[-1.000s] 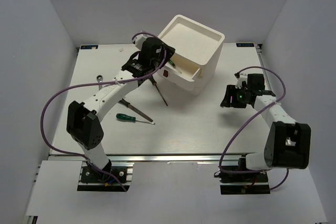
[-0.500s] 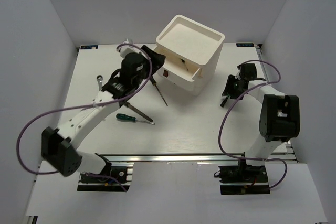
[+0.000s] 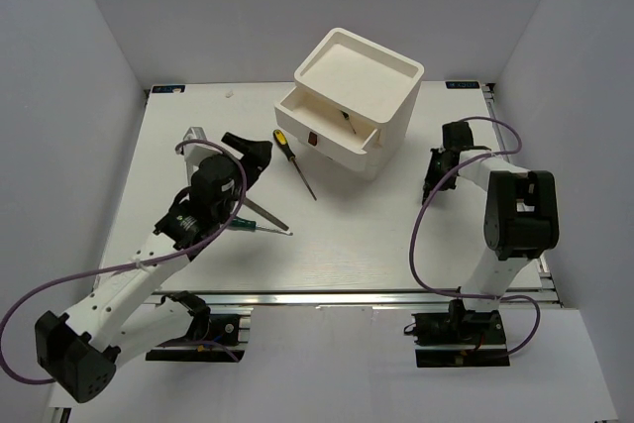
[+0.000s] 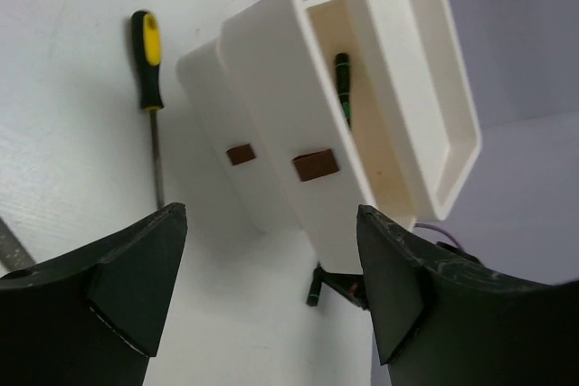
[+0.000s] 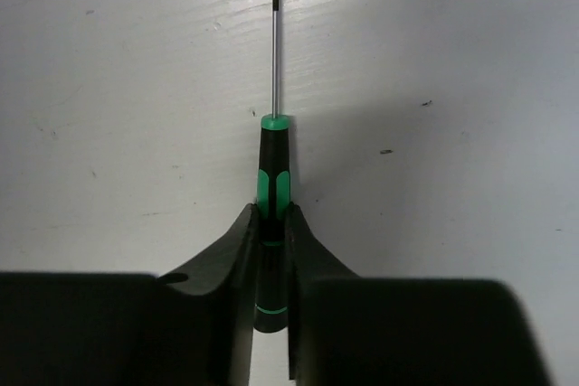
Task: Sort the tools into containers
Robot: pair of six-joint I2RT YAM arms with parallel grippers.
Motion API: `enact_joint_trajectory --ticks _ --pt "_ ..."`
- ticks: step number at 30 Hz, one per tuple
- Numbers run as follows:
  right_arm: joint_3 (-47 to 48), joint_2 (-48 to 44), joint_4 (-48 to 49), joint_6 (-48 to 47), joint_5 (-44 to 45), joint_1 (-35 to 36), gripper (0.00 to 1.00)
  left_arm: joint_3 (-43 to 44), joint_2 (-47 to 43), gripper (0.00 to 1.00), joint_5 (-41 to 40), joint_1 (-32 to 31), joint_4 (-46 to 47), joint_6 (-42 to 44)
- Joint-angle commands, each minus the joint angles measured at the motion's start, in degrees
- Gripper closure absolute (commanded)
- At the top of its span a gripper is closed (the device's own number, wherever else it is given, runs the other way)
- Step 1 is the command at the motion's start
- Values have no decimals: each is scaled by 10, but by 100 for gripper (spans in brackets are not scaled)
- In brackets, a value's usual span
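One green screwdriver [image 4: 342,88] sits in the open drawer [image 4: 280,88]. The right end effector [image 5: 271,223] pinches a second green screwdriver [image 5: 274,178] on the worktop [image 5: 452,88], and the left end effector [image 4: 269,223] gapes empty. The yellow-handled screwdriver [image 4: 145,51] lies unsorted.

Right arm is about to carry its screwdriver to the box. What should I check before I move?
1. Right gripper shut on the green-black screwdriver: ok, jaws pinch the handle.
2. Grip firm enough to lift: cannot tell.
3. Top drawer open: ok; a green screwdriver lies inside.
4. Left gripper open, empty, away from the drawer: ok.
5. All tools sorted: not ok; the yellow-black screwdriver lies on the table.
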Motion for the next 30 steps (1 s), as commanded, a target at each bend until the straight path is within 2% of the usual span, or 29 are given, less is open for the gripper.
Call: enact_joint_trajectory --ticks 1,3,6,8,9,11,13,15,16,17,19,22,28,30 --pt "-16 -23 -22 -8 22 -3 92 -19 15 15 0 1 8 -36" --pt "-16 -45 -22 -31 21 -6 100 -23 37 14 15 1 22 -44" --pt "-10 -101 -21 -72 -8 -20 100 -22 67 13 30 3 42 -47" --pt "-7 -147 -13 -120 -77 -53 100 -20 82 13 47 8 48 -51" --pt "-8 -203 -5 -143 -110 -61 100 -20 95 13 56 13 52 -53" --pt "-33 -268 42 -188 -218 -89 100 -22 107 19 97 30 61 -57" --pt "-58 -372 107 -263 -330 -98 100 -40 122 25 152 54 93 -62" --pt "-88 -448 146 -304 -408 -98 100 -54 132 34 198 71 151 -66" --pt "-92 -464 159 -342 -498 -95 100 -58 147 34 220 87 166 -69" --pt "-92 -472 175 -355 -533 -89 100 -64 156 35 259 92 179 -70" --pt "-58 -465 163 -401 -566 -36 100 -62 185 35 298 103 217 -68" --pt "31 -405 84 -477 -543 66 100 -50 217 34 355 107 263 -52" --pt "206 -247 37 -469 -452 184 100 -7 282 36 425 107 309 -21" --pt "247 -190 26 -457 -433 199 100 0 292 36 432 107 324 -17"
